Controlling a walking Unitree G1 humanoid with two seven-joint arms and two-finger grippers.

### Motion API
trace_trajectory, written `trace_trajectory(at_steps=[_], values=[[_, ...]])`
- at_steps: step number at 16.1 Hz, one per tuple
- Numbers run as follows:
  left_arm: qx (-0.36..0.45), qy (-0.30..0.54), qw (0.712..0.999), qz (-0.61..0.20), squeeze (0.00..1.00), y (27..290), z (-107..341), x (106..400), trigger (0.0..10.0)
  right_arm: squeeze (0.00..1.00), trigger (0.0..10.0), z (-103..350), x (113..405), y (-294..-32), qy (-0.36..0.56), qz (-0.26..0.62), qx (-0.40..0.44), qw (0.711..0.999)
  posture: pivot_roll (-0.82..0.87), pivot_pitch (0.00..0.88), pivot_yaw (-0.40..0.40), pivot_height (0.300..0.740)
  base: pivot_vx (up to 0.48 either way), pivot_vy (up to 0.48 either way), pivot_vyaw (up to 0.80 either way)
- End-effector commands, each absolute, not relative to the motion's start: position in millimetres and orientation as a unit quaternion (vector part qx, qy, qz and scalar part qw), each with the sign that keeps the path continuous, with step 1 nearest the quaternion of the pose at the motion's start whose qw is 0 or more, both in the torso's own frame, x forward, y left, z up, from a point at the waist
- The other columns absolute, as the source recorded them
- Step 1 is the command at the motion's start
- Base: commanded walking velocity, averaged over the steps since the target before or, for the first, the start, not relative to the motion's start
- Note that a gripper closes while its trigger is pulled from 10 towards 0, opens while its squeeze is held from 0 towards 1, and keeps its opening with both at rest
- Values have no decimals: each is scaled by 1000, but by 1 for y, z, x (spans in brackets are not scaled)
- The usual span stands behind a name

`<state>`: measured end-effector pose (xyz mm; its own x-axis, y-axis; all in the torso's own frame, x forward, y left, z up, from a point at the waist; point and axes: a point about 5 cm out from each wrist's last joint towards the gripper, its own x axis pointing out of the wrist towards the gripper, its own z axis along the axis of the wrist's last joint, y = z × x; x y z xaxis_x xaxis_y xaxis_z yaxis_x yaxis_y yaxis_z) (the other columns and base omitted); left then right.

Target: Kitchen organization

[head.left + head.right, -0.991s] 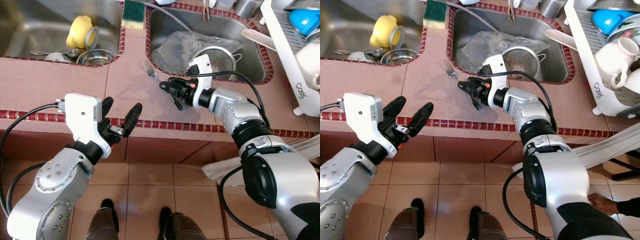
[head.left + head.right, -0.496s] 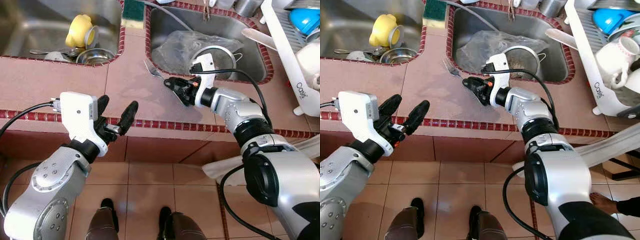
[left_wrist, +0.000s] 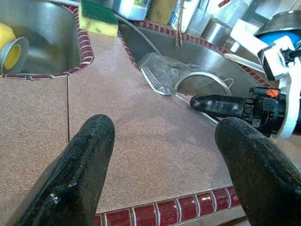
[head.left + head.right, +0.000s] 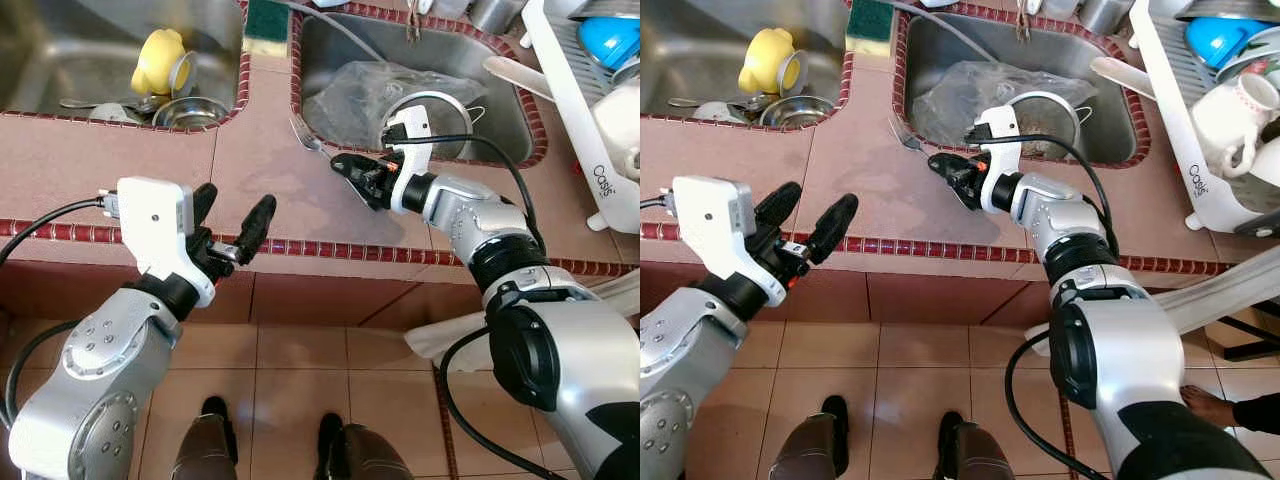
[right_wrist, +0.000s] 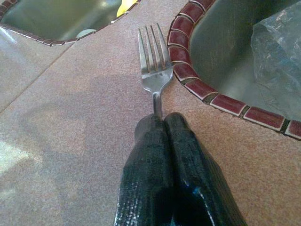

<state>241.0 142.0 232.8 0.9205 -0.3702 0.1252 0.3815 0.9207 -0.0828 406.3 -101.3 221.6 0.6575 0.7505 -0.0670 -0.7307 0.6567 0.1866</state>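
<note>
On the counter between the sinks: fork (image 5: 154,75) lies by the right basin's tiled edge.
Right gripper (image 5: 162,123): fingers pinched together on the fork's handle.
Left gripper (image 4: 228,222): spread wide, empty, at the counter's front edge.
Done: fork grasped.
Left: lifting and putting it away; yellow cup (image 4: 160,62), metal bowl (image 4: 188,111) and strainer (image 4: 1045,115) remain in the sinks.

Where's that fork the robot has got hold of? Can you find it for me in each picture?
Left eye view: fork on the counter strip between the sinks, ahead of the right gripper.
Right eye view: same spot.
Left wrist view: centre.
Right wrist view: centre, handle pinched.
Shared landmark: red tile edging.
</note>
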Motion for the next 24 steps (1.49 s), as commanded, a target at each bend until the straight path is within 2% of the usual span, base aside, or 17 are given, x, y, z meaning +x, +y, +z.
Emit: trace_trajectory(at_steps=[1, 4, 5, 10, 11, 13, 14, 16, 17, 22, 24], values=[[-54, -56, 978, -196, 0, 140, 233, 241, 10000, 0, 0, 204, 404, -113, 105, 387, 85, 912, 95, 312, -198, 740, 0, 0, 0], [-55, -64, 977, -194, 0, 141, 236, 244, 10000, 0, 0, 221, 406, -115, 34, 397, 110, 911, 95, 300, -200, 740, 0, 0, 0], [-56, -65, 977, -194, 0, 140, 236, 245, 10000, 0, 0, 233, 406, -116, -19, 413, 112, 903, 95, 300, -200, 740, 0, 0, 0], [-60, -63, 976, -198, 0, 137, 234, 245, 10000, 0, 0, 239, 404, -119, -38, 434, 145, 888, 86, 307, -197, 740, 0, 0, 0], [-60, -63, 976, -198, 0, 137, 234, 245, 10000, 0, 10000, 238, 404, -119, -37, 435, 143, 888, 85, 307, -196, 740, 0, 0, 0], [-60, -63, 976, -199, 0, 137, 234, 246, 10000, 35, 10000, 235, 403, -117, -25, 443, 147, 884, 84, 306, -197, 740, 0, 0, 0], [-61, -64, 976, -199, 0, 137, 234, 246, 10000, 1000, 10000, 233, 403, -116, -13, 445, 150, 883, 83, 306, -197, 740, 0, 0, 0], [-62, -64, 976, -198, 0, 137, 234, 246, 10000, 1000, 10000, 235, 405, -114, -10, 437, 124, 891, 83, 304, -200, 740, 0, 0, 0], [-61, -64, 976, -197, 0, 137, 234, 246, 10000, 1000, 10000, 240, 407, -111, -15, 420, 85, 903, 84, 303, -201, 740, 0, 0, 0], [-60, -71, 977, -194, 0, 139, 237, 250, 10000, 1000, 10000, 264, 403, -93, -54, 486, 77, 869, 80, 296, -203, 740, 0, 0, 0], [-61, -72, 976, -196, 0, 138, 237, 252, 10000, 1000, 10000, 273, 404, -89, -62, 484, 76, 869, 76, 296, -203, 740, 0, 0, 0]])
